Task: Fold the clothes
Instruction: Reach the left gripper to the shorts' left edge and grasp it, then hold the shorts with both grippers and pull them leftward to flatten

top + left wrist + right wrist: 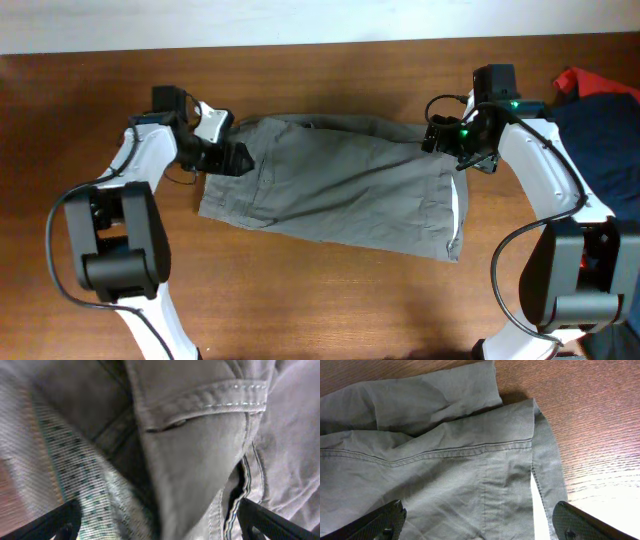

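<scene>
Jaws of both grippers stand wide and hold nothing: the left gripper sits very close on the waistband end, at 9 o'clock of the grey-olive garment, and the right gripper hovers over its 2 o'clock corner. The garment lies spread in the middle of the table; I judge it light, soft and limp, best pinched at thick seams. I see no container.

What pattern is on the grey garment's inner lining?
The lining is pale with small dark dots; the left wrist view shows it best.
</scene>
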Controlling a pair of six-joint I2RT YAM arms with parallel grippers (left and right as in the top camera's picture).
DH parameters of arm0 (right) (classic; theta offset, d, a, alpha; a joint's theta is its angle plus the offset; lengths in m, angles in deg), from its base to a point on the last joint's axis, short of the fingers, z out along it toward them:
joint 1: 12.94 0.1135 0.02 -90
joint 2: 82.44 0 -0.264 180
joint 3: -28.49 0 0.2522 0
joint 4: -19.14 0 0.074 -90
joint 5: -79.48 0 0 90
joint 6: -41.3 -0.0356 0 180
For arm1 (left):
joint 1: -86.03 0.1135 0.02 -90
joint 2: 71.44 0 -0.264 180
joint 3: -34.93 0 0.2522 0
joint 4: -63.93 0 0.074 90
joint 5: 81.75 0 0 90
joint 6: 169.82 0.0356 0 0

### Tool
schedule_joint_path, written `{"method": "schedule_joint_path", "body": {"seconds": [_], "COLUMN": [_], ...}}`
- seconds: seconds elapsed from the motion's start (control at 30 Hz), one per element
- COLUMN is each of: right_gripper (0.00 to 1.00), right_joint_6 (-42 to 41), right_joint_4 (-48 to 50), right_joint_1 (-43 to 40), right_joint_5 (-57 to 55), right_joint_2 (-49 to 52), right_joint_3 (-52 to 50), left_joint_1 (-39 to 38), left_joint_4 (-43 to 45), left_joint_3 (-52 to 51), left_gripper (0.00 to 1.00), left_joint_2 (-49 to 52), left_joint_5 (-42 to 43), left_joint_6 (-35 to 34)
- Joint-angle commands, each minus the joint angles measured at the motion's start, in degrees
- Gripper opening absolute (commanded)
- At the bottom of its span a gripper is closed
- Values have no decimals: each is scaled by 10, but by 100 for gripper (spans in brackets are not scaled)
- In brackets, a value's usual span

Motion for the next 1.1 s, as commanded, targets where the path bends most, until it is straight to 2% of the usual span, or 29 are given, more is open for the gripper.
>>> {"method": "schedule_joint_path", "body": {"seconds": [0.0,0.17,1.07], "right_gripper": [98,98,99], "right_joint_6": [2,2,2], "right_joint_4": [-3,-6,-48], "right_joint_1": [-5,-5,-5], "right_joint_5": [-8,-8,-36], "right_joint_2": [-9,-9,-6], "right_joint_3": [1,1,1], "left_joint_1": [-10,-10,-12], "left_joint_4": [-2,-11,-15], "left_joint_3": [11,11,11], "left_gripper": [99,99,99], "left_joint_2": [12,12,57], "left_joint_5": [-8,-35,-16], "left_joint_6": [9,9,0]}}
